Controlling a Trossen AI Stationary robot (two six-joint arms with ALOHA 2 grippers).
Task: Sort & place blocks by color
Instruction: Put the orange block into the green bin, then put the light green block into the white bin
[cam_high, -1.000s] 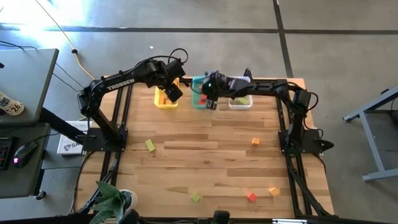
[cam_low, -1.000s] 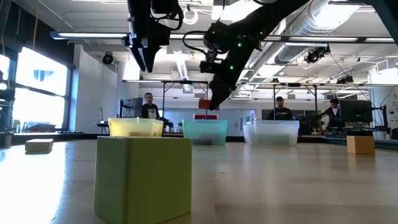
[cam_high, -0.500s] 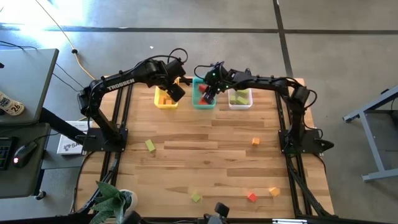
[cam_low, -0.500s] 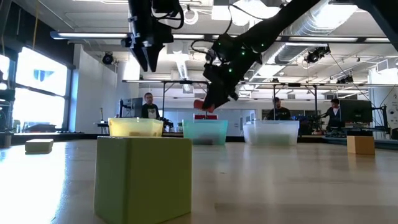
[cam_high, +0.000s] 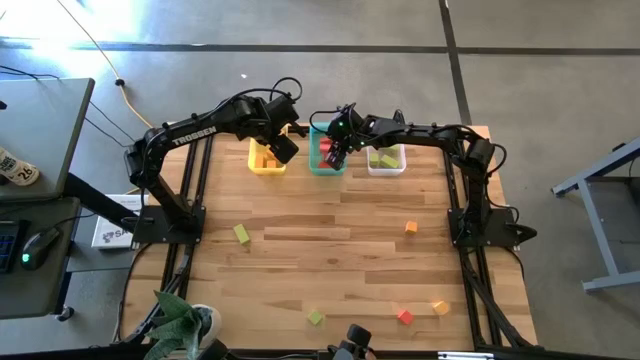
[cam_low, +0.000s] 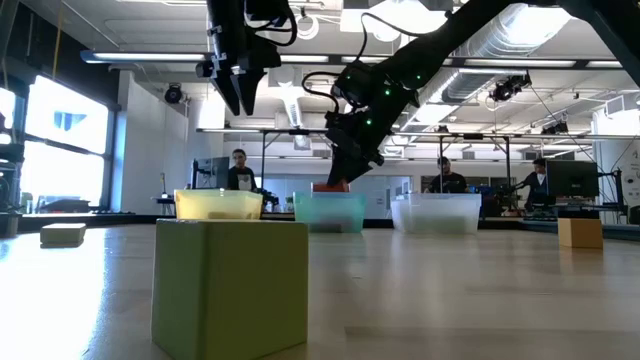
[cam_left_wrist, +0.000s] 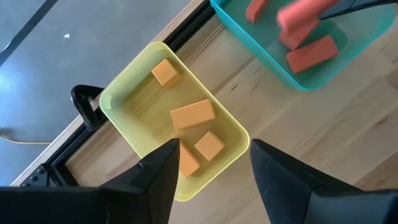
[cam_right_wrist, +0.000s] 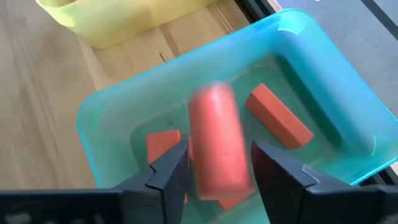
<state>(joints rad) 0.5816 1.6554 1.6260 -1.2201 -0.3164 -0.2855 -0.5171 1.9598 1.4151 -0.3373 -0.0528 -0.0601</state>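
**Red cylinder let go over the teal bin**

The right gripper (cam_right_wrist: 214, 171), now directly above the teal bin (cam_right_wrist: 99, 118), has parted its fingers since a moment ago; the red cylinder (cam_right_wrist: 217, 140) sits blurred between them, apparently dropping free onto the red blocks (cam_right_wrist: 278, 115) there. That would settle one more red piece. The left gripper (cam_left_wrist: 211, 168) hangs spread and empty beside the teal bin, over the yellow bin (cam_left_wrist: 118, 102). Whether the cylinder has landed is unclear.
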